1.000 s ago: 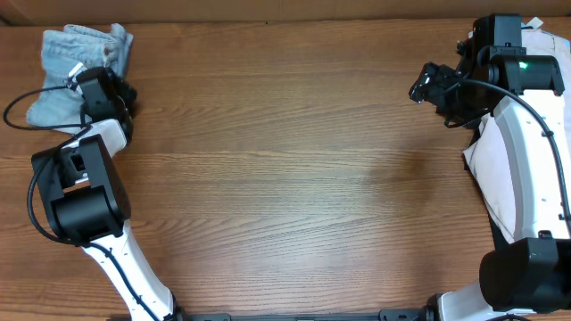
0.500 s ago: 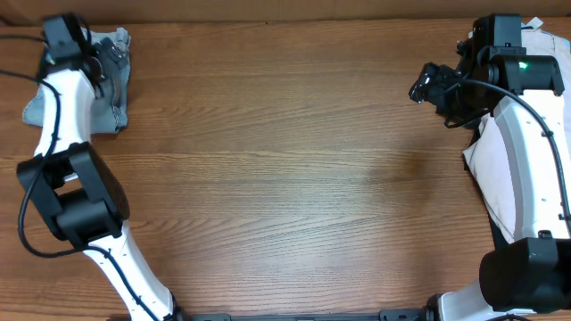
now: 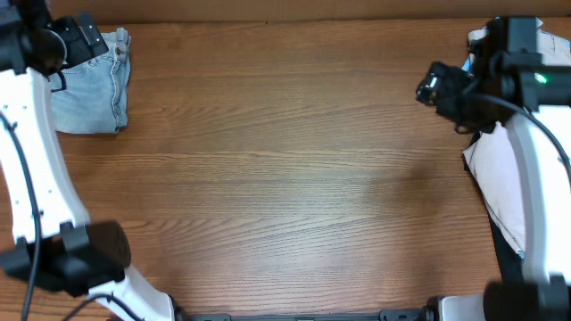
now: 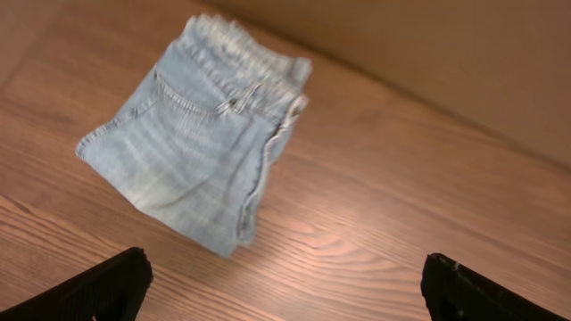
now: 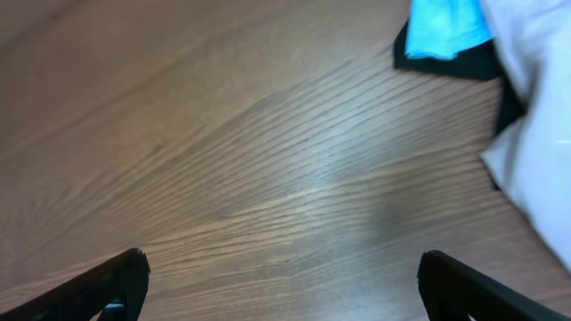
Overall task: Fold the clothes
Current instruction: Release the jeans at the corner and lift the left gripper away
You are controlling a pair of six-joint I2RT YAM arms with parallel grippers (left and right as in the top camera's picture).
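Observation:
The light-blue denim shorts [image 3: 89, 89] lie folded in a compact stack at the table's far left corner; they also show in the left wrist view [image 4: 201, 134], pocket side up. My left gripper [image 3: 85, 40] hovers above them, open and empty, its fingers [image 4: 285, 290] wide apart and clear of the denim. My right gripper [image 3: 437, 85] is open and empty [image 5: 281, 285] over bare wood at the far right, next to the garment pile.
A pile of other garments lies at the right edge: a beige one [image 3: 500, 178], a bright blue one [image 5: 446, 22] and a black one [image 5: 464, 62]. A brown wall runs along the table's far edge [image 4: 428, 53].
My left arm has risen off the shorts and swung back to the far left corner; the shorts now lie flat and uncovered. My right arm has shifted slightly to the right.

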